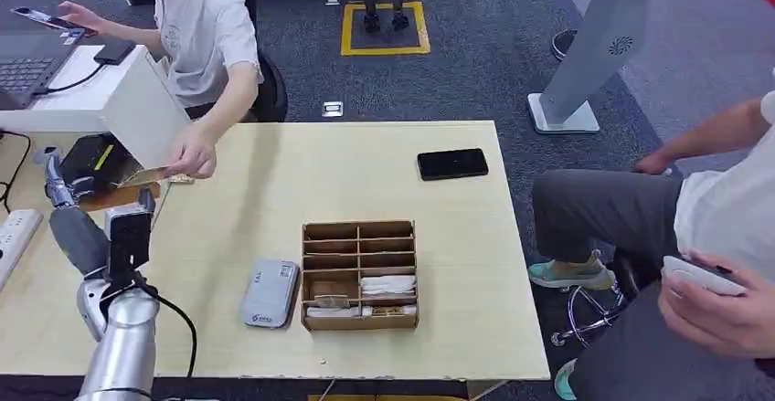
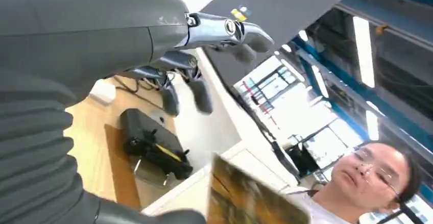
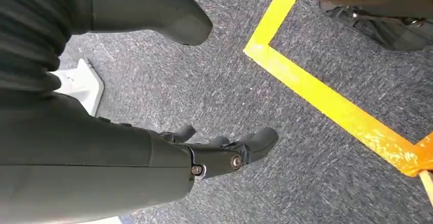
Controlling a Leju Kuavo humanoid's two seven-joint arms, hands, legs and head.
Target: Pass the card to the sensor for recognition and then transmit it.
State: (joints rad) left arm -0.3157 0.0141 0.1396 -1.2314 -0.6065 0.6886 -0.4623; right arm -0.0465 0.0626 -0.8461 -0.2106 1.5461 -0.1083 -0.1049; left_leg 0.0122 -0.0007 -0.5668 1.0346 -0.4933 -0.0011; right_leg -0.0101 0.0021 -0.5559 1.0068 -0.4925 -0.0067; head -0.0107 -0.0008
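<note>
The left robot hand (image 1: 64, 186) is up by the far left side of the surface (image 1: 274, 182). In the left wrist view its fingers (image 2: 199, 94) are spread and nothing sits between them. A person's hand (image 1: 192, 156) is pinching the card (image 1: 146, 177) at one end, right beside the left robot hand. I cannot tell if the robot still touches the card.

This looks like the hand-over, the last step. The grey sensor (image 1: 270, 293) lies flat near the front, beside the box (image 1: 360, 275). Next, the left robot hand should stay loose and pull back slowly, so the person can take the card away.

The right robot hand (image 3: 224, 150) hangs down over the floor (image 3: 286, 40) with fingers lightly curled and holding nothing.

The writing on the sensor is too small to read.
</note>
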